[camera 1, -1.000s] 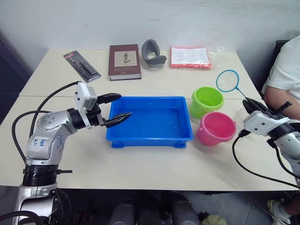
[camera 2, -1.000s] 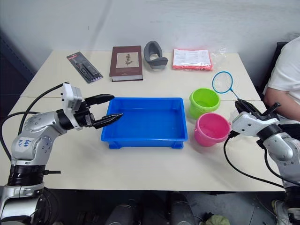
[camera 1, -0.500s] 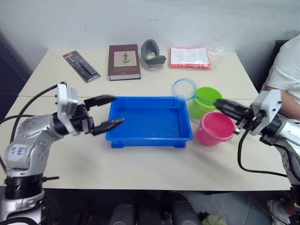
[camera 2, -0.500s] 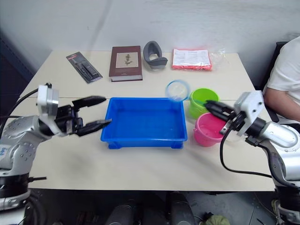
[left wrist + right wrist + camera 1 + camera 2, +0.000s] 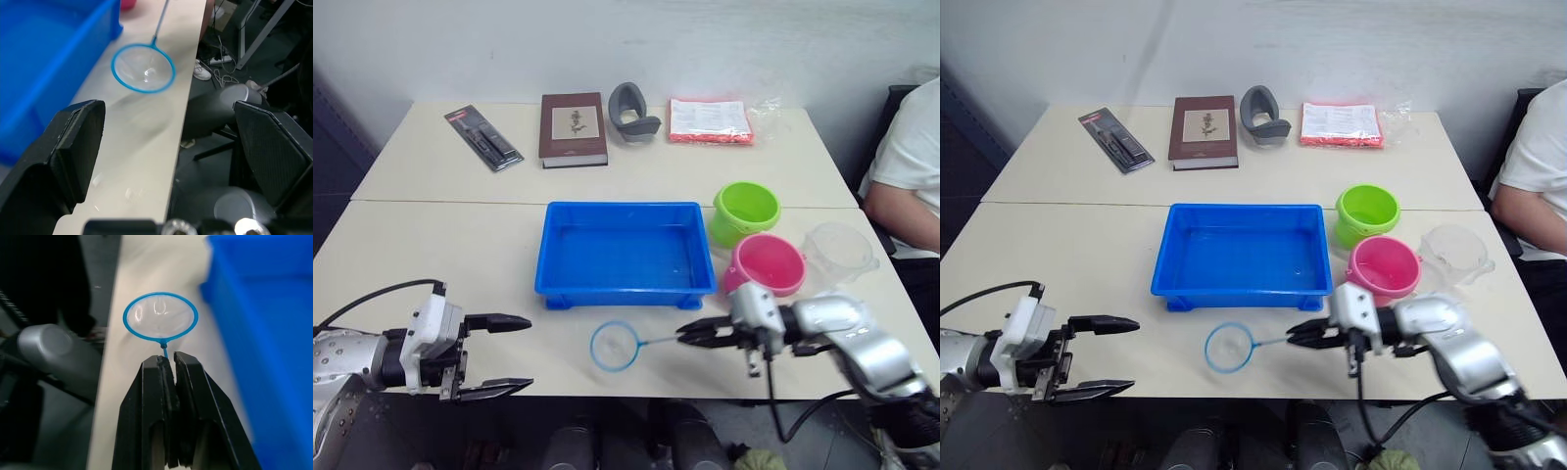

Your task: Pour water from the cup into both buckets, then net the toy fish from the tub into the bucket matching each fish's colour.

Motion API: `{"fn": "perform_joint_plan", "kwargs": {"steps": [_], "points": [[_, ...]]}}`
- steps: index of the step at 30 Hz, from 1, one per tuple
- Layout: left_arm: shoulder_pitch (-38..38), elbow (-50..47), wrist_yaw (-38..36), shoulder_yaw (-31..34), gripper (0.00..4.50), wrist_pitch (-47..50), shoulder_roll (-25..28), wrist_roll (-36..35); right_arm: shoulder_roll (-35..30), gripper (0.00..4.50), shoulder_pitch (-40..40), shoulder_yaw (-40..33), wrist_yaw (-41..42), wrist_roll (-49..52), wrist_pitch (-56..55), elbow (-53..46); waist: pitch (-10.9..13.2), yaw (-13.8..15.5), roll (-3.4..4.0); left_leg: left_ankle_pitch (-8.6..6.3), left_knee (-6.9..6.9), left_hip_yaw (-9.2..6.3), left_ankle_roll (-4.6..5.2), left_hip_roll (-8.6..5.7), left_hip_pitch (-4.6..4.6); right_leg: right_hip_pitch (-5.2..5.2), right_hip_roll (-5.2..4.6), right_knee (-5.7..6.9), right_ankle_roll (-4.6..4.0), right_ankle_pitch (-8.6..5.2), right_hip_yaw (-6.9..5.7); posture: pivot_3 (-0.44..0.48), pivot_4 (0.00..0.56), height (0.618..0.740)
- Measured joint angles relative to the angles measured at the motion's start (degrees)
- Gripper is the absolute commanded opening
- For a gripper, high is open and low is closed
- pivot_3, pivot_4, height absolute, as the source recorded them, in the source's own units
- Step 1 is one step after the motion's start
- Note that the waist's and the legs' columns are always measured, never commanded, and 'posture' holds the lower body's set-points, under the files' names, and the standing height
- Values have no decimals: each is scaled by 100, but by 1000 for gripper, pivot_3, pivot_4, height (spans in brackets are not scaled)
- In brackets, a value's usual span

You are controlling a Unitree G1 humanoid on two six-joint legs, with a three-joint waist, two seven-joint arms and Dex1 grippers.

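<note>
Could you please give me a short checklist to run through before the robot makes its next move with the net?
1. Right gripper shut on the net handle: ok.
2. Net hoop over the tub: not ok; it sits in front, over the table.
3. Left gripper open, apart from the net: ok.
4. Fish visible in the tub: none seen.
5. Green bucket and pink bucket upright beside the tub: ok.

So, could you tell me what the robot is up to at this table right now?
The right gripper is shut on the net, holding its hoop over the near table edge in front of the tub. The left gripper is open near the table's front-left corner, holding nothing. The green bucket, pink bucket and cup stand right of the tub.
</note>
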Motion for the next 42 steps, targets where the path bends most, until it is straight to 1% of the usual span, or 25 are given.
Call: {"fn": "perform_joint_plan", "kwargs": {"steps": [3, 9, 16, 18, 19, 22, 24, 25, 26, 30, 32, 35, 37, 40, 42], "points": [[117, -8, 74, 24, 4489, -61, -38, 11, 357, 0, -92, 193, -11, -201, -136, 282, 1, 13, 2, 1, 2, -4, -1, -2, 0, 1, -5, 2, 0, 0, -3, 0, 150, 740], [175, -32, 251, 24, 4489, -74, -44, 28, 1142, 0, -193, 712, -133, -893, -638, 1212, 0, -16, 0, 0, 1, -3, -12, -1, 0, 0, -4, 4, -3, -1, -6, 0, 150, 740], [55, -140, 377, -27, 4489, -43, 0, 80, 1499, 0, -497, 709, -282, -1222, -1047, 1835, 0, -25, 1, -1, 0, -5, -17, 1, 2, 1, -2, 6, -6, -3, -8, 0, 150, 740], [41, -196, 410, -35, 4500, -9, 9, 79, 1557, 831, -502, 691, -319, -1219, -1060, 1882, 0, -26, 1, -1, 0, -5, -17, 1, 2, 0, -2, 7, -6, -3, -8, 0, 150, 740], [9, -234, 431, -39, 4500, 9, 12, 77, 1557, 1109, -499, 683, -347, -1237, -1042, 1903, 0, -26, 1, -1, 1, -5, -17, 1, 2, 1, -3, 7, -6, -3, -8, 0, 150, 740], [-50, -236, 455, -38, 4500, 57, 49, 75, 1437, 2469, -450, 660, -305, -1221, -974, 1893, 0, -25, 1, -1, 1, -5, -16, 0, 2, 1, -3, 7, -6, -3, -8, 0, 150, 740], [-40, -226, 446, -27, 4500, 127, 126, 69, 1255, 3548, -339, 601, -232, -1190, -887, 1763, 0, -21, 2, -3, 0, -5, -15, 1, 1, 0, -3, 5, -6, -3, -8, 0, 150, 740], [-10, -216, 423, -8, 4500, 228, 183, 36, 1163, 3903, -287, 551, -190, -1169, -871, 1665, 1, -20, 2, -3, 1, -5, -15, 0, 0, 0, -3, 5, -6, -3, -8, 0, 150, 740], [35, -198, 408, 31, 4500, 298, 231, 7, 1083, 4432, -244, 490, -152, -1126, -855, 1566, 1, -18, 3, -3, 0, -5, -14, 0, 0, 0, -3, 4, -6, -3, -8, 0, 150, 740], [184, -32, 361, 252, 4500, 406, 278, -16, 767, 4432, -122, 142, 13, -719, -566, 931, 2, -24, 4, -8, 0, -5, -14, 6, 1, 0, 3, 3, -8, -4, -8, 0, 150, 740], [413, -18, 350, 440, 4500, 385, 274, 6, 446, 4432, 188, -142, 101, -386, -386, 384, 8, -7, 14, -9, -3, -8, -17, 7, -3, -2, 3, -1, -10, -6, -12, 0, 150, 740], [809, 191, 375, 895, 4500, 309, 245, 120, -210, 4432, 615, -886, 123, -125, -300, -158, 8, 7, 16, -13, -4, -6, -14, 6, -2, 1, 2, -8, -11, -6, -12, 0, 150, 740], [873, 410, 541, 1144, 4500, 50, 76, 333, -450, 4432, 953, -1505, -23, -114, -449, -361, 7, 23, 13, -25, -4, -7, 9, 5, -1, 6, 2, -13, -9, -5, -13, 0, 150, 740], [909, 714, 661, 1241, 4500, -404, -117, 653, -533, 4432, 1541, -2024, -11, 99, -510, -460, 4, 47, 9, -27, -6, -8, 11, 8, -1, 5, 4, -12, -9, -6, -15, 0, 150, 740], [913, 855, 758, 1234, 4500, -751, -229, 880, -748, 4432, 1963, -2425, 175, 388, -368, -445, 7, 65, 16, -27, -6, -3, 15, 7, 0, 5, 2, -12, -9, -5, -9, 0, 150, 740]]}}
